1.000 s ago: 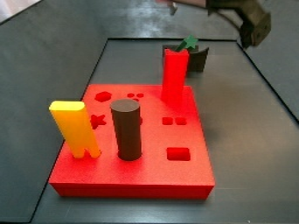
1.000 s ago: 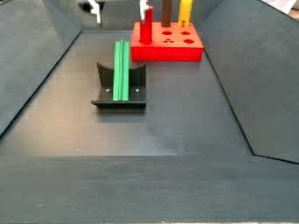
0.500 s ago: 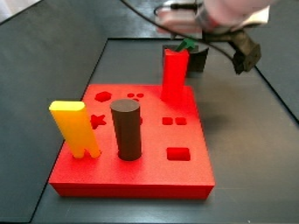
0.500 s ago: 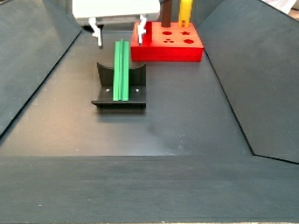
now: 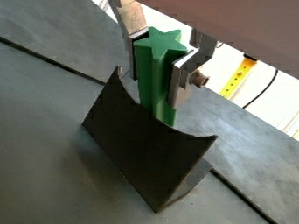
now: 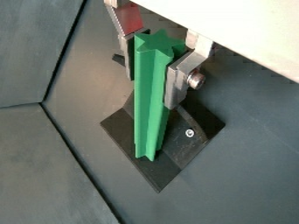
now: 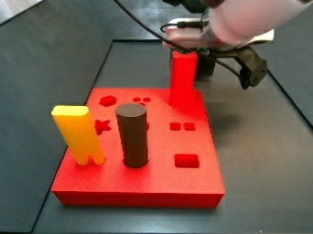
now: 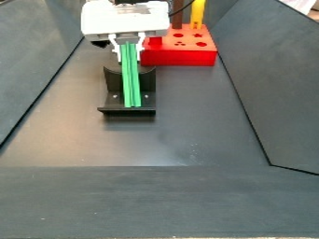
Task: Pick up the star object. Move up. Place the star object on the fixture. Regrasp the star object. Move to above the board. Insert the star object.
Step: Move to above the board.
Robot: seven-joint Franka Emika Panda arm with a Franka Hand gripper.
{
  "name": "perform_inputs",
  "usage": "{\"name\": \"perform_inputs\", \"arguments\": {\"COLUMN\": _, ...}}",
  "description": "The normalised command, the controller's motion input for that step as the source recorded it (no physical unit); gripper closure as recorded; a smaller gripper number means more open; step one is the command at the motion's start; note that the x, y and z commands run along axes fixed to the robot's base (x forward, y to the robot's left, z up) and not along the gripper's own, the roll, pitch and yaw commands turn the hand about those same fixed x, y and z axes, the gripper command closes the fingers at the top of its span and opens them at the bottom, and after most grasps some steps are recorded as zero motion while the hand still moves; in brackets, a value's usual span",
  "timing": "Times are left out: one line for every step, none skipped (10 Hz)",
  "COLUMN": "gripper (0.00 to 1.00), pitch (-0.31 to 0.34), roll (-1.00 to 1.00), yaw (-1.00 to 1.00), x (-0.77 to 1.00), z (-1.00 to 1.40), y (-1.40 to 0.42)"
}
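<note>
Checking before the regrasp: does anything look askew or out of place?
Nothing stands out. The green star peg rests at a slant in the fixture, the gripper sits around its top end, and the board holds its pegs upright.

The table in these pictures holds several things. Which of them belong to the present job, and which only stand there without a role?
Belong to the job:
- star object, resting in the fixture
- gripper, at the star object's top end, fingers on both sides
- board, with its star hole

Only standing there:
- yellow peg
- dark cylinder peg
- red peg
</note>
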Motion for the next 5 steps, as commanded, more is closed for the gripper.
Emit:
{"name": "perform_inputs", "arguments": {"gripper": 1.00, "pitch": 0.233, "roll": -0.38, "yaw": 0.21, "x": -0.09, "z": 1.00, "y": -0.02}}
{"name": "perform_inputs", "arguments": {"gripper": 1.00, "pitch": 0.156, "roll": -0.30, "yaw": 0.22, "x": -0.08, "z": 1.00, "y": -0.01}}
{"name": "perform_inputs", "arguments": {"gripper": 1.00, "pitch": 0.078, "roll": -0.21, "yaw": 0.22, "x": -0.08, "z": 1.00, "y": -0.01}}
{"name": "perform_inputs", "arguments": {"gripper": 1.00, "pitch": 0.021, "roll": -0.13, "yaw": 0.20, "x": -0.08, "z": 1.00, "y": -0.01}}
{"name": "perform_inputs", "arguments": {"gripper": 1.00, "pitch": -0.020, "roll": -0.08, "yaw": 0.17, "x": -0.08, "z": 1.00, "y": -0.01}}
